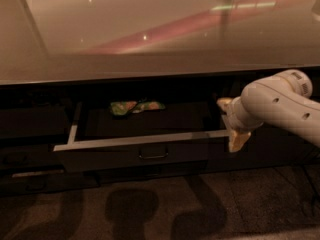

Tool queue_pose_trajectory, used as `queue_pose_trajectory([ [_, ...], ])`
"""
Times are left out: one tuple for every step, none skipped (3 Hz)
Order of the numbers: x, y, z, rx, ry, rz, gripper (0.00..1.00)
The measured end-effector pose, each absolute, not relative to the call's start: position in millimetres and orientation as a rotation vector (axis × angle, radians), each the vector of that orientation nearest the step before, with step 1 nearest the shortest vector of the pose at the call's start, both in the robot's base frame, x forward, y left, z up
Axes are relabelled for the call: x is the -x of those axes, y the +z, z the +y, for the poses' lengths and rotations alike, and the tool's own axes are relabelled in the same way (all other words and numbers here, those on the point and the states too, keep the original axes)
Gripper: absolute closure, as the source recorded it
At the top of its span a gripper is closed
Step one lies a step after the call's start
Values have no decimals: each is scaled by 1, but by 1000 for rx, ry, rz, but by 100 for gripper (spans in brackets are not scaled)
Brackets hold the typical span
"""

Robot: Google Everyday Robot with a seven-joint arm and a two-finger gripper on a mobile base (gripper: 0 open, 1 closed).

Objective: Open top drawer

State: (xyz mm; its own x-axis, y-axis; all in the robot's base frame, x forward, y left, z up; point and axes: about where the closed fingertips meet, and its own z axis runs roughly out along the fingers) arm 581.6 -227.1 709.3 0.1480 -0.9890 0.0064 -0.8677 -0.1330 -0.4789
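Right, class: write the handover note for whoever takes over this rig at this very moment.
Tool: at the right end of the drawer, on the arm reaching in from the right.
Drawer: pulled partly out; a green packet lies at its back.
Done: drawer open enough to see inside.
Left: probably pull it further if full opening is wanted, then withdraw the tool.

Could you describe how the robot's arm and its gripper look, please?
The arm is off-white, thick and rounded, with smooth shells, a few small dark dots and a round cap at the joint. No cables show. The gripper, at the right end of the top drawer, is yellowish tan.
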Motion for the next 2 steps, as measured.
queue_pose_trajectory([
  [-581, 725, -228, 2058, -491, 1758, 19],
  [-581, 725, -228, 2058, -492, 1758, 42],
])
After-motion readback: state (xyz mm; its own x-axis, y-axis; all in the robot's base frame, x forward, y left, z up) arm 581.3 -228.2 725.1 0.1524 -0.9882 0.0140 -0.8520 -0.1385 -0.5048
